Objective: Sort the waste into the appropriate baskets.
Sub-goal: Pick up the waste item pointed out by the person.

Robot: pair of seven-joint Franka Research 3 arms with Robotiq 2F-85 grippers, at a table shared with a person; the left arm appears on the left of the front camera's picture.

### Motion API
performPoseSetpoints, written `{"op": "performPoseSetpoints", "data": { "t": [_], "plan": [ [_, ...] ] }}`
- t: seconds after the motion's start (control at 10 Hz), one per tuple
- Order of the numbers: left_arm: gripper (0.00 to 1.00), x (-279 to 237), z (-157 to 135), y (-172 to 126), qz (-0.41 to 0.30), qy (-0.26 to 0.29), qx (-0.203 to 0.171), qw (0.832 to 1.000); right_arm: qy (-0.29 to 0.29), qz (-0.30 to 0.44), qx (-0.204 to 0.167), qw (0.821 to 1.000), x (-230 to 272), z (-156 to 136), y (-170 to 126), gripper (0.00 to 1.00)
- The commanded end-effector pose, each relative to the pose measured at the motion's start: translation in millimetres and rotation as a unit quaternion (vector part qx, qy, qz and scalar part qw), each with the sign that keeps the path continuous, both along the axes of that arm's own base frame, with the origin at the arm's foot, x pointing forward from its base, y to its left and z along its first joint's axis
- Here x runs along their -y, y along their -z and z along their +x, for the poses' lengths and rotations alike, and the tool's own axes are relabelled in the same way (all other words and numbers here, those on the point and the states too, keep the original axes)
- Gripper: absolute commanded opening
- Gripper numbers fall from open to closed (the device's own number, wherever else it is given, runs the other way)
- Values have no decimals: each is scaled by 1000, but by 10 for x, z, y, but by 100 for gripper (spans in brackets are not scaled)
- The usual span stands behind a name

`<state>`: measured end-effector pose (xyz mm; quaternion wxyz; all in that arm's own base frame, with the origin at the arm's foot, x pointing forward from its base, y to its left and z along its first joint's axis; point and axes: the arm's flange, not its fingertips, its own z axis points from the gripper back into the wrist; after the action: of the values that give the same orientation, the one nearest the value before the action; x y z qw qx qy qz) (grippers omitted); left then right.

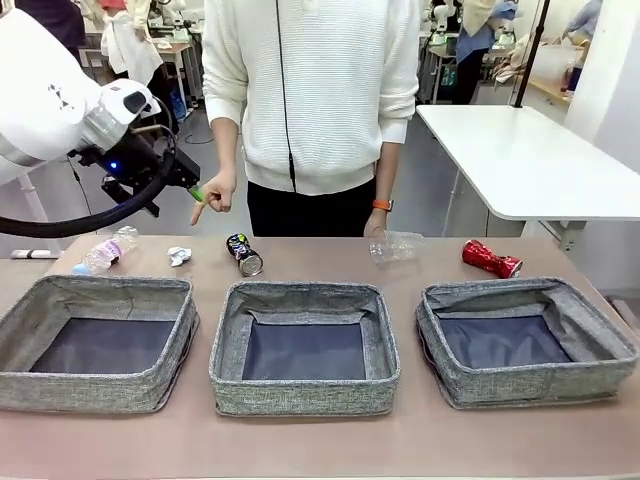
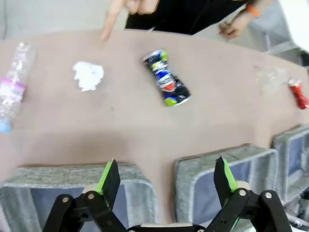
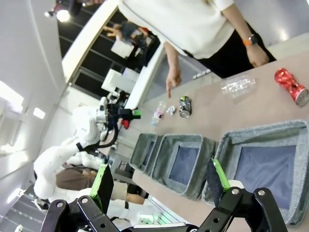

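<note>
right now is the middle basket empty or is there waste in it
Empty. The middle basket shows only bare dark lining, and the dark printed can lies on the table beyond it.

Brown bench [image 1: 300,440]. Holds three grey woven bins in a row along the near side: left basket [image 1: 90,390], middle basket [image 1: 300,395], right basket [image 1: 520,385]. Behind them, left to right, well spaced: bottle [image 1: 105,250] lying flat, paper ball [image 1: 179,256], dark can [image 1: 244,254] on its side, plastic cup [image 1: 397,245], red can [image 1: 490,259].
</note>
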<state>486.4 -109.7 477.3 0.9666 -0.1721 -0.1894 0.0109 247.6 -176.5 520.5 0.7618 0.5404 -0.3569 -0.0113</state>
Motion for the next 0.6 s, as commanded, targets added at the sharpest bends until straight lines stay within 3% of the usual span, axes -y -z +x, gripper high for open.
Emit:
{"op": "performPoseSetpoints", "data": {
  "t": [0.0, 0.2, 0.4, 0.5],
  "plan": [
    [100, -141, 465, 261, 49, -64, -59, 995, -1, 1, 16, 1000, 4, 33, -26, 100],
    [100, -385, 1066, 606, 54, -94, -126, 986, -1, 1, 16, 1000, 4, 33, -26, 100],
    [100, -513, 1438, 990, 25, -40, -190, 981, -1, 1, 16, 1000, 4, 33, -26, 100],
    [100, -549, 1487, 1145, 22, -34, -227, 973, -1, 1, 16, 1000, 4, 33, -26, 100]
  ]
}}
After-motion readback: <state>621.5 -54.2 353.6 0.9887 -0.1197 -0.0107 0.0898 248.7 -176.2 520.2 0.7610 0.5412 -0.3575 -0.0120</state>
